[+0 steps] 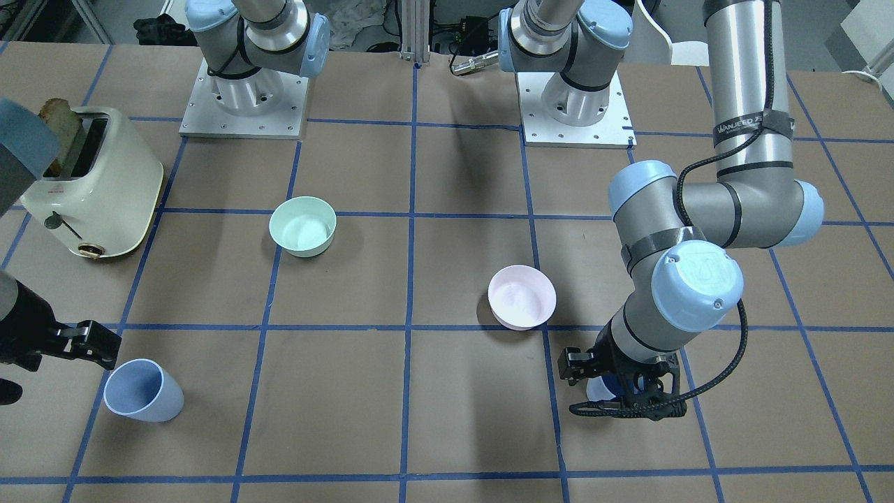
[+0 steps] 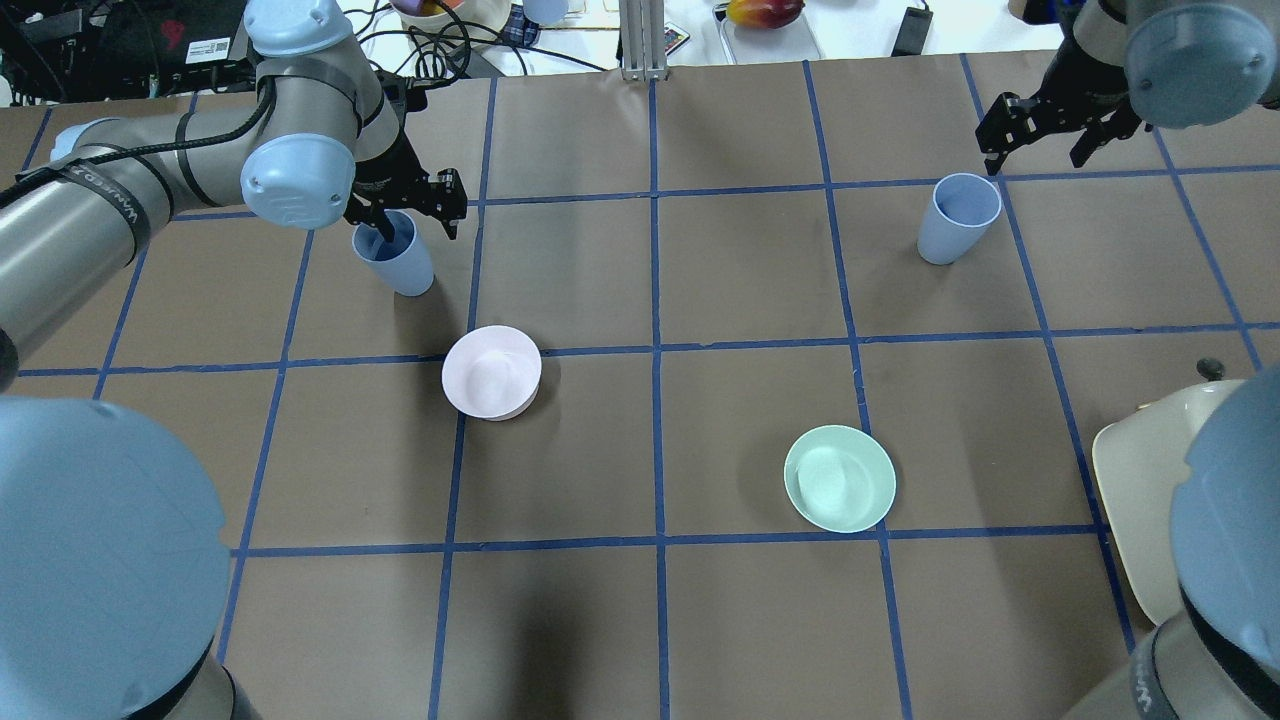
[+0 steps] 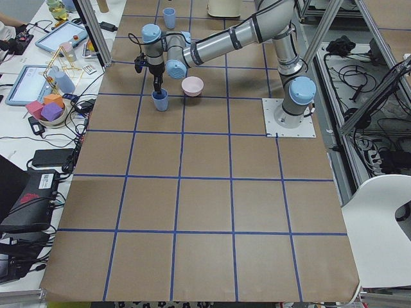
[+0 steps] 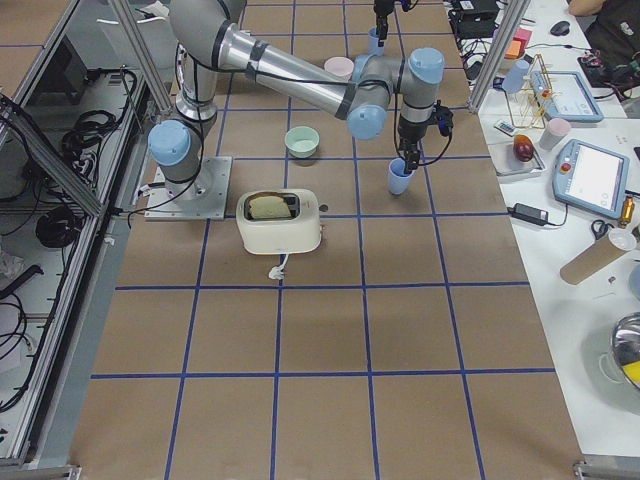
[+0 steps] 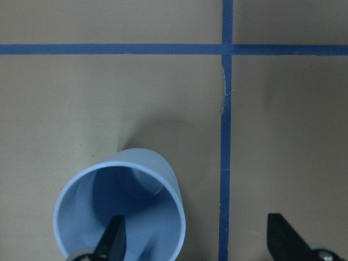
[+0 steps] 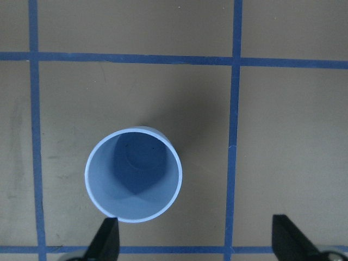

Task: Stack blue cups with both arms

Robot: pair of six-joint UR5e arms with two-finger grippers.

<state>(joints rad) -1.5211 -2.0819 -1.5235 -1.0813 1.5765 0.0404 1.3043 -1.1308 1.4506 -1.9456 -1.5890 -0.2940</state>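
Two cups (image 2: 395,262) (image 2: 957,220) are standing apart (two bowls (image 2: 490,372) (image 2: 840,478) also). The left gripper (image 2: 412,208) is gaping, one finger (image 5: 111,242) inside one cup; the right gripper (image 6: 198,239) is hovering open by the other.

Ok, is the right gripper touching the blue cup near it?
Apart. The overhead view shows a clear gap between the right gripper and the blue cup, jaws open.

Bright even light, soft shadows, sharp.
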